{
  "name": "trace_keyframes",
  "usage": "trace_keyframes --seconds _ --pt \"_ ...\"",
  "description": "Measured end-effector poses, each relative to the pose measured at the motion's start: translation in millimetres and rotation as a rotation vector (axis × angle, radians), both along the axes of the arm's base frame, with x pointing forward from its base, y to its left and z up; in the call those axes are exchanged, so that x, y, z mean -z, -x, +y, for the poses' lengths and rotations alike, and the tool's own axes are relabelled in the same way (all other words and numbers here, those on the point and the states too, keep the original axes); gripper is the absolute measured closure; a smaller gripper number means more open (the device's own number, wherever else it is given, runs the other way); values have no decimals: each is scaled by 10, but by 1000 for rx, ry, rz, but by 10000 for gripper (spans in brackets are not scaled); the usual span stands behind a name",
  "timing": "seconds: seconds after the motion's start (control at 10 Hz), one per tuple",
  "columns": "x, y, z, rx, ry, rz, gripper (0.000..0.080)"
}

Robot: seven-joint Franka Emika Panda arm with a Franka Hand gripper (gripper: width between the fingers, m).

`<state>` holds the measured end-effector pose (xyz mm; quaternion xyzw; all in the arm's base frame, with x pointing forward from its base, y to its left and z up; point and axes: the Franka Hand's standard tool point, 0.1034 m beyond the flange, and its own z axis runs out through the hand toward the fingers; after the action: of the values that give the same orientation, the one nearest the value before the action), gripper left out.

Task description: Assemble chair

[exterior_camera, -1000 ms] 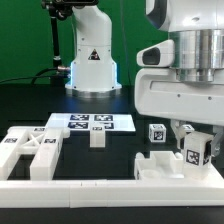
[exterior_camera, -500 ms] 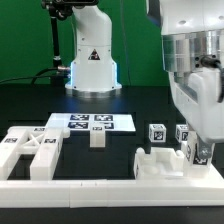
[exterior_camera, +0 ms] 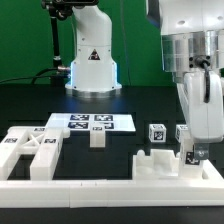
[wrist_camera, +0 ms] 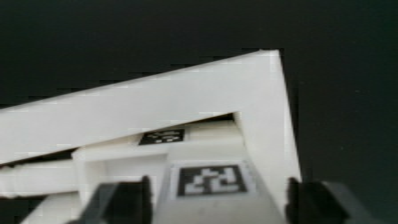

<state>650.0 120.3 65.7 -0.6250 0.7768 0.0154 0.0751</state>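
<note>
Hovering low with pincer [wrist_camera: 219, 203], one finger either side of the leg [wrist_camera: 217, 180], centred between them. Whether they grip its flat faces, can't tell. Just beside pincer: notched piece [exterior_camera: 160, 163], seemingly braced against the rail [exterior_camera: 90, 184].

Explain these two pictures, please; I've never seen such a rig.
It is a robot arm that puts furniture together. The exterior view comes from a camera standing off the arm; the wrist view from one on its wrist, looking between its jaws. On the black table lie white chair parts: a notched piece, a small block and a tagged cube; also a long border rail and a marker board. A tagged piece sits between the jaws; whether they grip it, I cannot tell.
</note>
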Motion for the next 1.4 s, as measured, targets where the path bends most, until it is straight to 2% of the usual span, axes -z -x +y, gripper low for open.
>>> trace_keyframes --seconds 0.1,0.3,0.4,0.5,0.9,1.0,1.2,1.3,1.4 --pt "-49 -23 -29 -43 4 -12 192" --pt "-409 -107 -200 -109 1 -66 163" --pt "-461 -125 -227 -115 3 -75 163" --pt "-424 -110 -209 -119 4 -70 152" --pt "-425 -104 -222 -164 11 -75 151" --pt "-458 -68 -301 -263 26 -87 151" --pt "-524 122 -460 -403 48 -89 151" --pt "-616 196 -485 -569 70 -84 151" --pt "-601 228 -486 -621 91 -106 151"
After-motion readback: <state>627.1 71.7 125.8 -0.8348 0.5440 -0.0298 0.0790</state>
